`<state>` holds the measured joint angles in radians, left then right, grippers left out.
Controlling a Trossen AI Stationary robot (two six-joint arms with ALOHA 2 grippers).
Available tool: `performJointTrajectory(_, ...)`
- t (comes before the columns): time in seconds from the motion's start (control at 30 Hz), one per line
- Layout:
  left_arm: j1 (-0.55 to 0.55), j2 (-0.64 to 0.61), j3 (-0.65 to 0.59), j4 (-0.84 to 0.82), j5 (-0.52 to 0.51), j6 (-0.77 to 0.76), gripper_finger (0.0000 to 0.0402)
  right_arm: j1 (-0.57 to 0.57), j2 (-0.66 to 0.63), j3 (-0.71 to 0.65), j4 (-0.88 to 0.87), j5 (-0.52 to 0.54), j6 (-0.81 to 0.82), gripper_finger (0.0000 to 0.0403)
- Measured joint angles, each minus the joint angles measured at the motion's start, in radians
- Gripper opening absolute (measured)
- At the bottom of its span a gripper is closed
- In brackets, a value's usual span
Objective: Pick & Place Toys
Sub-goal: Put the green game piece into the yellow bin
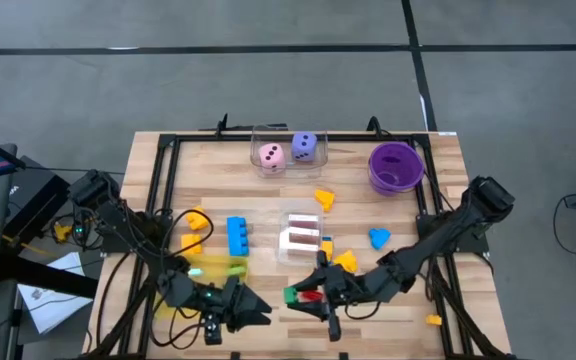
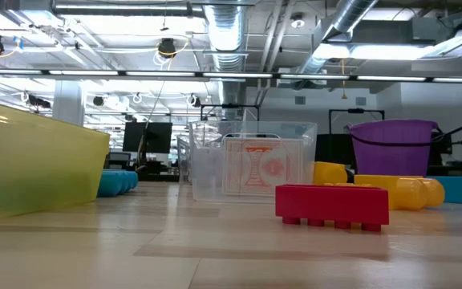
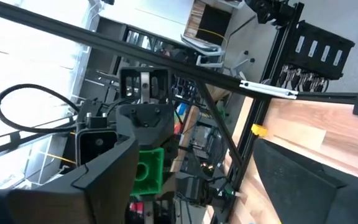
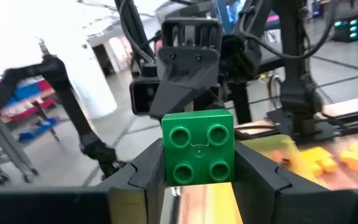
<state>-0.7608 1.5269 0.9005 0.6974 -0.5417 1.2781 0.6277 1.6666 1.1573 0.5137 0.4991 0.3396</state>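
A wooden table carries scattered toys. Near its far edge a clear box holds 2 dice, a pink die beside a purple die, and a purple bowl sits toward the far right corner. A yellow translucent tray lies near the front left, with a blue brick beside it. At the table's middle a smaller clear box contains playing cards. A red brick rests near the front edge. The right gripper, at the front edge, is clamped on a green brick. The left gripper faces it close by, its 2 fingers spread and holding nothing.
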Motion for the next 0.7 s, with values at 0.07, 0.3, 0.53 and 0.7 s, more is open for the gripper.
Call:
performJointTrajectory(0.07,0.002,0.000,0.000,0.001,-0.002,0.000,0.0306,-0.011,0.011,0.001,-0.003,-0.013,0.011,0.0140)
performJointTrajectory(0.3,0.003,0.000,0.000,0.024,-0.020,0.000,0.0304,-0.052,0.060,0.001,0.049,-0.105,0.064,0.0140)
performJointTrajectory(0.53,0.016,0.000,0.000,0.022,-0.035,-0.008,0.0306,-0.067,0.072,0.001,0.074,-0.109,0.071,0.0140)
performJointTrajectory(0.7,0.043,0.000,0.000,0.022,-0.035,-0.035,0.0303,-0.070,0.081,0.001,0.117,-0.109,0.057,0.0140)
